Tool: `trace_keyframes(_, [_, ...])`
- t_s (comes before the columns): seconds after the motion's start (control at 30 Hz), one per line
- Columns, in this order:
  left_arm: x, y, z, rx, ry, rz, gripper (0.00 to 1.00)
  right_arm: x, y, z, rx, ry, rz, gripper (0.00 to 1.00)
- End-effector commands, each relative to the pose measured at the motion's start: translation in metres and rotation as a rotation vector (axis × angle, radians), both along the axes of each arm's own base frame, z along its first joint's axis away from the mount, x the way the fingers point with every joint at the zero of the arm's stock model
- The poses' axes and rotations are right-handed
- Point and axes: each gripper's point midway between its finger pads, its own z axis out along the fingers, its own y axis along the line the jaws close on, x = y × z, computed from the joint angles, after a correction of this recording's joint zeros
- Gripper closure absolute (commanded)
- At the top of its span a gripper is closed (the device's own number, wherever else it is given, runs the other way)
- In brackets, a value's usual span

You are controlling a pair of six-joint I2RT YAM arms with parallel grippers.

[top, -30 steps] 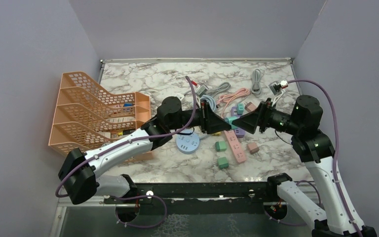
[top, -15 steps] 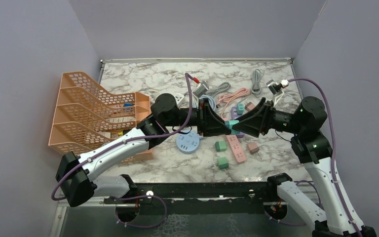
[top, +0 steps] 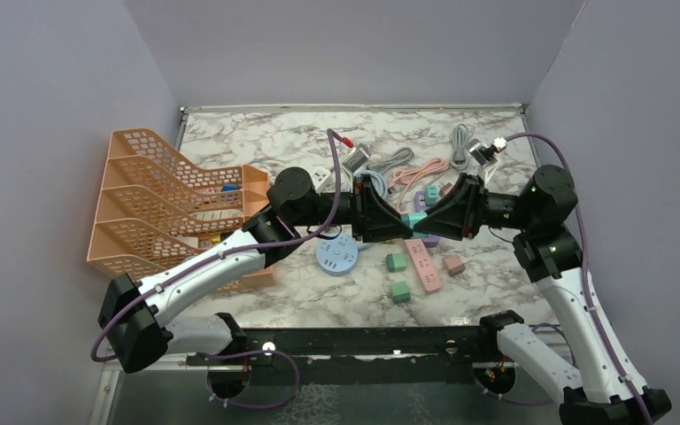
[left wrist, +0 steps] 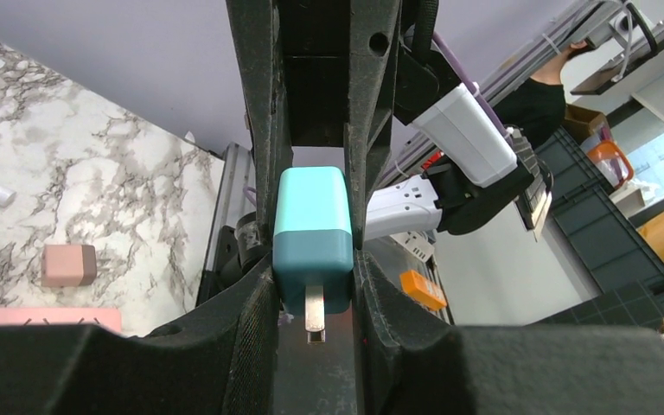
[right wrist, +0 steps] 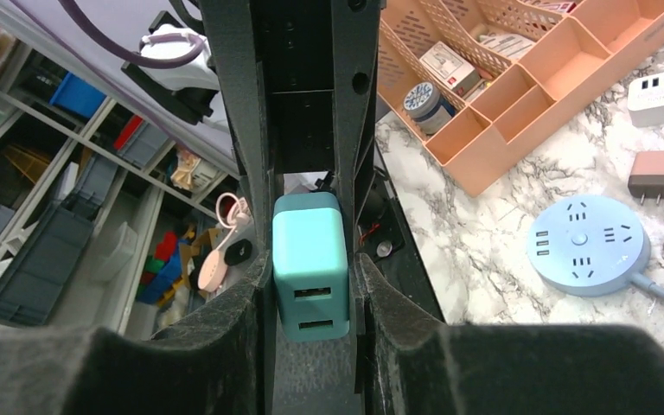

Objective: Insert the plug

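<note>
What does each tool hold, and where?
Both clamp one teal charger by its sides: left tool near the prong, right tool near the USB ports.

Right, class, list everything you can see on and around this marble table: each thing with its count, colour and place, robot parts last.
two-tone teal charger plug: 1, teal, in the air between both arms
perforated plastic desk organiser: 1, orange, left side of the table
round power socket: 1, blue, centre
long power strip: 1, pink, right of the round socket
small cube adapters: 2, green, left of the pink strip
block adapter: 1, dusty pink, right of the pink strip
coiled cables: several, pink and grey, far centre
marble table: 1, white with grey veins, under everything
left arm: 1, white and black, jaws shut on the charger
right arm: 1, white and black, jaws shut on the charger
</note>
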Motion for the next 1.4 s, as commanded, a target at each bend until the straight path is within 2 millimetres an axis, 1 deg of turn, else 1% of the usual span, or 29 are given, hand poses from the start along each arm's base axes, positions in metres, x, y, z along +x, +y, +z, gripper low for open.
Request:
trace_keyframes(0.0, [0.015,0.008,0.01,-0.05,-0.001,0.1,0.65,0.005,0.002,-0.009,-0.024,0.018,0.019,0.99])
trace_keyframes(0.07, [0.028,0.011,-0.007,-0.015,0.032,0.162,0.43,0.015,0.001,-0.019,-0.067,0.021,-0.023,0.99])
trace_keyframes(0.13, [0.044,0.017,-0.03,0.042,0.051,0.25,0.3,0.03,-0.002,-0.032,-0.139,0.011,-0.082,0.99])
trace_keyframes(0.17, [0.053,0.023,-0.044,0.085,0.06,0.307,0.27,0.038,-0.005,-0.04,-0.183,0.006,-0.117,0.99])
trace_keyframes(0.23, [0.073,0.038,-0.079,0.207,0.06,0.456,0.22,0.058,-0.014,-0.063,-0.293,0.022,-0.202,0.99])
trace_keyframes(0.3, [0.092,0.062,-0.113,0.337,0.072,0.625,0.2,0.075,-0.024,-0.089,-0.4,0.044,-0.279,0.99])
trace_keyframes(0.33, [0.098,0.077,-0.129,0.394,0.075,0.699,0.19,0.083,-0.03,-0.102,-0.448,0.05,-0.308,0.99])
trace_keyframes(0.37, [0.102,0.089,-0.145,0.444,0.083,0.759,0.18,0.091,-0.035,-0.114,-0.494,0.066,-0.339,0.99])
trace_keyframes(0.4, [0.104,0.1,-0.156,0.476,0.087,0.803,0.18,0.098,-0.04,-0.124,-0.534,0.084,-0.371,0.99])
trace_keyframes(0.43, [0.102,0.108,-0.169,0.505,0.088,0.819,0.18,0.106,-0.046,-0.133,-0.576,0.1,-0.407,0.99])
trace_keyframes(0.47, [0.099,0.113,-0.175,0.52,0.087,0.822,0.18,0.113,-0.05,-0.143,-0.614,0.118,-0.432,0.99])
trace_keyframes(0.53, [0.092,0.119,-0.185,0.533,0.097,0.816,0.18,0.125,-0.06,-0.16,-0.693,0.149,-0.478,0.99])
trace_keyframes(0.63, [0.084,0.127,-0.198,0.549,0.128,0.82,0.18,0.137,-0.068,-0.187,-0.813,0.189,-0.495,0.99])
trace_keyframes(0.67, [0.082,0.13,-0.201,0.548,0.139,0.825,0.18,0.141,-0.071,-0.199,-0.861,0.21,-0.498,0.99])
trace_keyframes(0.83, [0.074,0.141,-0.212,0.541,0.16,0.844,0.18,0.151,-0.074,-0.23,-1.004,0.22,-0.508,0.99])
trace_keyframes(0.97, [0.071,0.146,-0.218,0.536,0.156,0.85,0.18,0.155,-0.068,-0.246,-1.062,0.221,-0.489,0.99])
trace_keyframes(1.1, [0.072,0.149,-0.223,0.547,0.133,0.86,0.18,0.154,-0.065,-0.26,-1.142,0.236,-0.461,0.99])
trace_keyframes(1.37, [0.075,0.155,-0.229,0.57,0.098,0.881,0.18,0.153,-0.058,-0.27,-1.151,0.258,-0.428,0.99])
